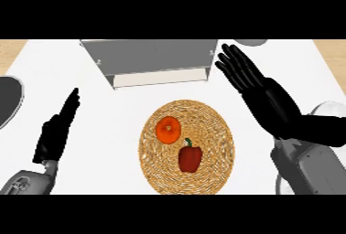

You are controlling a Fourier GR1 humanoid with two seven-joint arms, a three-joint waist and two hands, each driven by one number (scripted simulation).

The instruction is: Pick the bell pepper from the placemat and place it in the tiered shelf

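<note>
Two hands hover open, holding nothing: the right hand [253, 77] above-right of the mat [215, 157], the left hand [57, 130] left of it. The pepper [191, 158] lies on the mat beside an orange fruit [167, 129], the shelf [152, 59] beyond, so the grasp seems not yet begun.

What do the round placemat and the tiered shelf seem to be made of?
The placemat looks like woven straw or wicker: tan, matte, with coiled braided rings. The tiered shelf looks like grey metal, perhaps painted: smooth flat panels with a dull sheen and small fastener dots, though plastic cannot be ruled out.
</note>
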